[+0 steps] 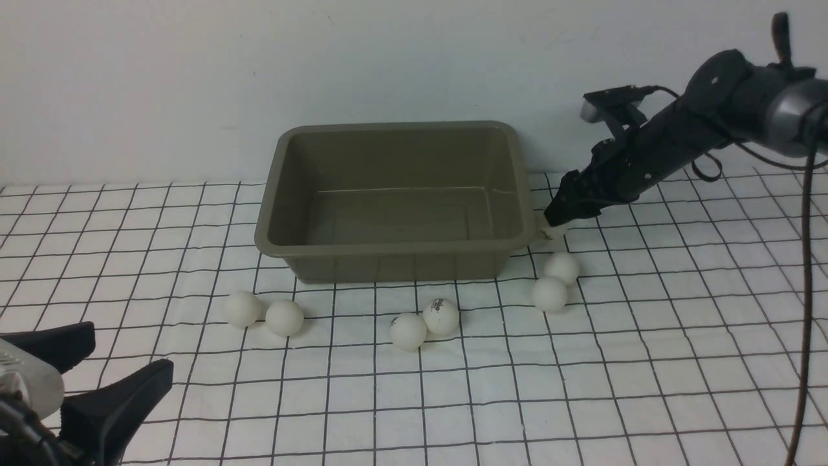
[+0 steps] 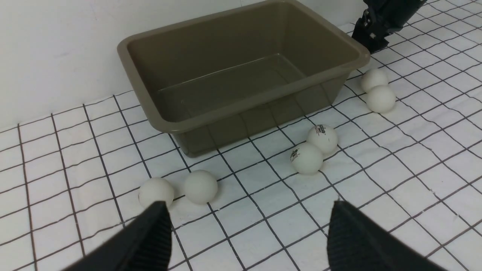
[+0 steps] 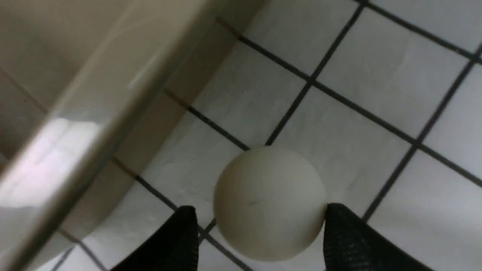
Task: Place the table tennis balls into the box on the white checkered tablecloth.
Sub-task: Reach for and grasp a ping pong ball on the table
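Note:
The olive-grey box (image 1: 388,249) stands empty at the back of the white checkered tablecloth (image 1: 647,362). Several table tennis balls lie in pairs in front of it: one pair at the left (image 1: 242,309), one in the middle (image 1: 407,331), one at the right (image 1: 550,294). My right gripper (image 1: 555,223) is low beside the box's right wall, part open around another table tennis ball (image 3: 269,203), which sits between its fingertips (image 3: 339,229) close to the box rim (image 3: 75,150). My left gripper (image 2: 248,205) hangs open over the cloth, short of the left pair (image 2: 199,186), with nothing between its fingers.
A plain white wall rises right behind the box. The right arm and its cable (image 1: 805,272) reach in from the upper right. The cloth is slightly wrinkled around the balls.

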Action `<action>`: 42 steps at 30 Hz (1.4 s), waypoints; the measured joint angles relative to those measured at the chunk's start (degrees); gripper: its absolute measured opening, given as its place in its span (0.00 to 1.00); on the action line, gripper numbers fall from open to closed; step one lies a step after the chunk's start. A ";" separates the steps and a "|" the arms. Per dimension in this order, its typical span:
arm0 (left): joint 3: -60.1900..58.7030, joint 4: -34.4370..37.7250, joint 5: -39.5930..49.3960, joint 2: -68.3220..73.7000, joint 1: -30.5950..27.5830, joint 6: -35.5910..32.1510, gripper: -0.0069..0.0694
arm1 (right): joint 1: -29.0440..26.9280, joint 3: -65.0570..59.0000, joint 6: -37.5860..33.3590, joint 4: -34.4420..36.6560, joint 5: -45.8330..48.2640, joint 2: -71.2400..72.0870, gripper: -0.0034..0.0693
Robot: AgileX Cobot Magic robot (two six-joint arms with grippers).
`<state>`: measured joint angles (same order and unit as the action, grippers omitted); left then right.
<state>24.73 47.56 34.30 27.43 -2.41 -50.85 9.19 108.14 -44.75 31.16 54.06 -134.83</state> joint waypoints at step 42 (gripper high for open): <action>0.00 -0.31 0.04 0.00 0.00 0.00 0.75 | -0.40 0.06 9.51 -13.18 -9.25 2.99 0.52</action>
<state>24.73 47.25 34.35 27.43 -2.41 -50.85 8.79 108.20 -35.25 17.98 44.81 -131.85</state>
